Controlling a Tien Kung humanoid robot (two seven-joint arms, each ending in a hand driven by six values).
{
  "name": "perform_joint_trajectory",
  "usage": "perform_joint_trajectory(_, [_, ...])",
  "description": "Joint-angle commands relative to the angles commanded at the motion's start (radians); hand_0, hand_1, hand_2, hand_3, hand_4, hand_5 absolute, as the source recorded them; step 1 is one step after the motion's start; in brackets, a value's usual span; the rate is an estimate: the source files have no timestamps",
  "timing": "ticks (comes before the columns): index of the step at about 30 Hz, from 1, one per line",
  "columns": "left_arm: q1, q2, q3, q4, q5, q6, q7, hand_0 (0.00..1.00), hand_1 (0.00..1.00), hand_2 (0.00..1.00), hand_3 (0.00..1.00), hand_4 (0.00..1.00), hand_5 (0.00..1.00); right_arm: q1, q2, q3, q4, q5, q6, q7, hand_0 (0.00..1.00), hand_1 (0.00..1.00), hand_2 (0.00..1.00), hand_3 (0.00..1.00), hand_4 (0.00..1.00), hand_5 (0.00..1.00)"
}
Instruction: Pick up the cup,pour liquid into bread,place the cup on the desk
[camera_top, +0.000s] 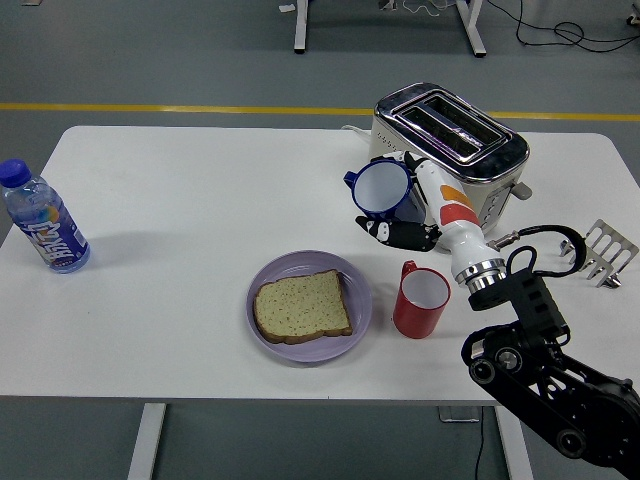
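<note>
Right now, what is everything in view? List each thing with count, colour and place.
blue cup: 1, blue with white inside, held tilted above the table, in front of the toaster
red cup: 1, red, right of the plate
plate: 1, lilac, centre front
bread: 1 slice, brown, on the plate
toaster: 1, silver, at the back, right of centre
bottle: 1, clear with blue cap, left edge
table: 1, white
right hand: 1, black, gripping the blue cup
</note>
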Motion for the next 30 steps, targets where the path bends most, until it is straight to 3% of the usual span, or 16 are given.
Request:
perform_joint_trajectory(15, [0.001,0.000,-0.002,0.000,0.003,0.000,0.001,0.686,0.694,0.697,0.552,0.255,0.998,0.037,-0.010,-0.048,-0.030,-0.251,-0.006,-0.013,0.276,0.278,0.424,0.462,0.784,0.054])
perform_joint_trajectory(30, [0.001,0.000,0.000,0.000,-0.003,0.001,-0.001,0.685,0.693,0.698,0.552,0.256,0.998,0.091,-0.021,-0.100,-0.062,-0.450,0.030,-0.038,0.290,0.282,0.426,0.464,0.787,0.050])
